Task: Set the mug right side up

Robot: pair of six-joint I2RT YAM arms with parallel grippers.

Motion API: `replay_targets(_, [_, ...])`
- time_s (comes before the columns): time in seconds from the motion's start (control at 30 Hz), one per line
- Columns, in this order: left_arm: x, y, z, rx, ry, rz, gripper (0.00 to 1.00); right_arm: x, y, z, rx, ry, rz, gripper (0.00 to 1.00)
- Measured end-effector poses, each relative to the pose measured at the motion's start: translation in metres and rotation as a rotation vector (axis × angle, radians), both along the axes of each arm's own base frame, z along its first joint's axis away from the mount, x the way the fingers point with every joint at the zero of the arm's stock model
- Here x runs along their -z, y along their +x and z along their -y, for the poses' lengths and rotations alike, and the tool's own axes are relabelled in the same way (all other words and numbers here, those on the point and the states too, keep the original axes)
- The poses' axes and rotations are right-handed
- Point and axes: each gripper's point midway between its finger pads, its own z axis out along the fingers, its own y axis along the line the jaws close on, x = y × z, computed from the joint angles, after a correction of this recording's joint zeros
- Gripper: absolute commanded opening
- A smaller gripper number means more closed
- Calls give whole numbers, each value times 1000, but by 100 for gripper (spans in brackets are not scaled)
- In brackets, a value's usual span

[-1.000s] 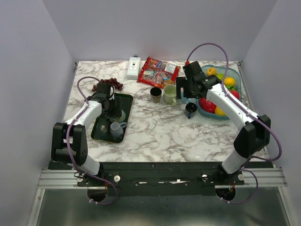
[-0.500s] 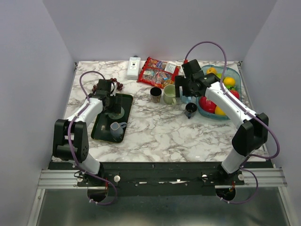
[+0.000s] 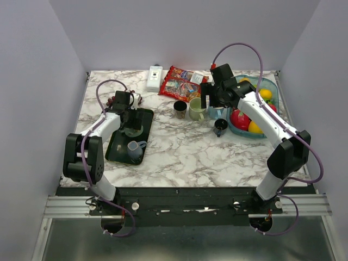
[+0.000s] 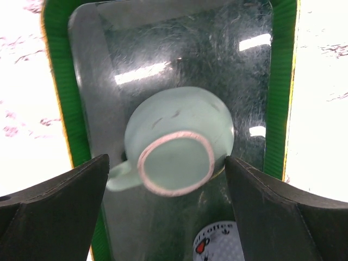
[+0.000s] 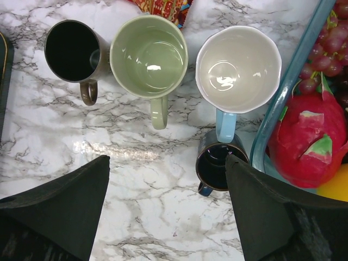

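Observation:
A pale mint mug [image 4: 176, 144] stands bottom up on the green tray [image 4: 57, 98], its pinkish foot ring facing up and its handle to the left. In the top view this mug [image 3: 132, 130] sits on the tray's [image 3: 115, 155] far half. My left gripper [image 4: 167, 159] is open and empty above the mug, one finger on each side, not touching; in the top view it [image 3: 129, 115] hovers over the tray's far end. My right gripper [image 5: 167, 159] is open and empty above bare marble; in the top view it [image 3: 213, 103] hangs over the cluster of upright mugs.
A grey-blue mug [image 3: 134, 148] stands bottom up on the tray's near half. Brown [image 5: 70, 44], green [image 5: 149, 56], white-and-blue [image 5: 238, 68] and dark blue [image 5: 220, 166] mugs stand upright mid-table. A fruit bowl [image 3: 273, 89], snack bag [image 3: 182, 82], white device [image 3: 155, 78] and grapes [image 3: 126, 96] lie at the back.
My left gripper has drawn back towards the far end of the tray. My right gripper has lifted and shifted slightly towards the back. The mugs have not moved.

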Motion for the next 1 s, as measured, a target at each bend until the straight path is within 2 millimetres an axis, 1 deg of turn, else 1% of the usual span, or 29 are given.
replay_targets(0.07, [6,1,1,3,-3,-9,85,1,-1,0,-2,2,-4,93])
replay_targets(0.17, [12,2,1,3,-2,-23,80,1,-2,-1,-4,3,-9,93])
replay_targets(0.27, [11,3,2,-7,-9,-16,75,2,-3,-1,-6,3,-15,93])
replay_targets(0.43, [10,0,-1,-86,-23,-42,74,2,-3,-1,-3,8,-17,92])
replay_targets(0.53, [11,-3,-5,-191,-28,-92,74,2,-4,-1,-3,9,-18,92])
replay_targets(0.57, [10,-2,-6,-228,-33,-107,76,2,-4,-2,-3,9,-19,92])
replay_targets(0.63, [11,-1,-7,-306,-46,-131,84,3,-4,-2,-3,9,-21,92])
replay_targets(0.7, [10,1,-9,-378,-52,-147,85,5,-3,-2,-6,9,-25,92])
replay_targets(0.87, [9,2,-13,-517,-62,-164,98,10,-3,-3,-7,5,-37,92])
replay_targets(1.0, [6,5,-13,-544,-75,-154,99,10,-3,-3,-6,5,-37,92])
